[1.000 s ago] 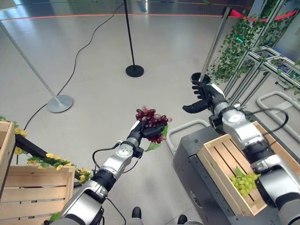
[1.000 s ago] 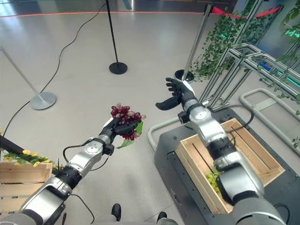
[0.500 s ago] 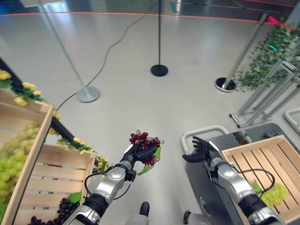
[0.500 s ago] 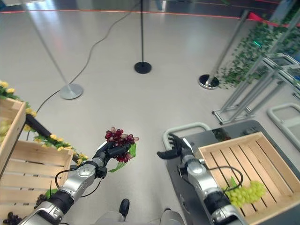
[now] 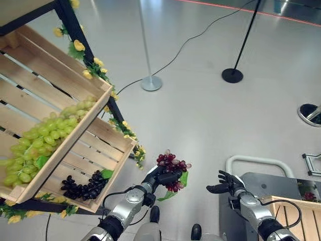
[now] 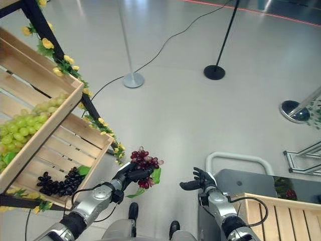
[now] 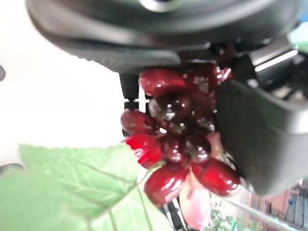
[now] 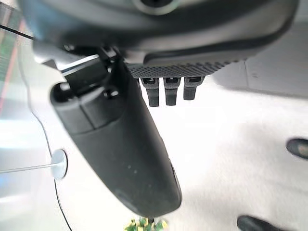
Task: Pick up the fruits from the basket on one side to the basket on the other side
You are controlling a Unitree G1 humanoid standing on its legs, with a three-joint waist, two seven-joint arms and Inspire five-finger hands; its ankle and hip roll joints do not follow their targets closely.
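the left hand (image 5: 161,177) is clenched around a bunch of red grapes (image 5: 172,170), carried in the air above the bare floor (image 5: 210,115), between the two fruit stations and touching neither. in the left wrist view the thumb and fingers (image 7: 262,139) press into the upper part of the red grapes, while the lower berries and a green leaf (image 7: 82,190) hang free below the grip. that is the weak spot, in my judgement: only part of the bunch is clamped, so a quick swing or a jolt could let the bunch rotate or slip out and drop to the floor well short of any crate.

the right hand (image 5: 225,182) is released, fingers spread and holding nothing, just in front of the dark cart (image 5: 251,183) that carries the light wooden crate (image 6: 281,211) at the right edge. its empty state is plain in the right wrist view, thumb (image 8: 120,144) and straight fingers over the floor.

a little farther out on the left, the lower wooden crate (image 5: 108,153) holds a bunch of black grapes (image 5: 83,187), and the tilted upper wooden crate (image 5: 75,90) holds green grapes (image 5: 42,143), with yellow flower garlands (image 5: 128,133) along the frame. a second risk is the arm brushing the lower crate's near corner, which lies close to the forearm.

beyond, a silver stanchion (image 5: 150,80) and a black stanchion (image 5: 232,75) stand on the floor, well apart from the hands.
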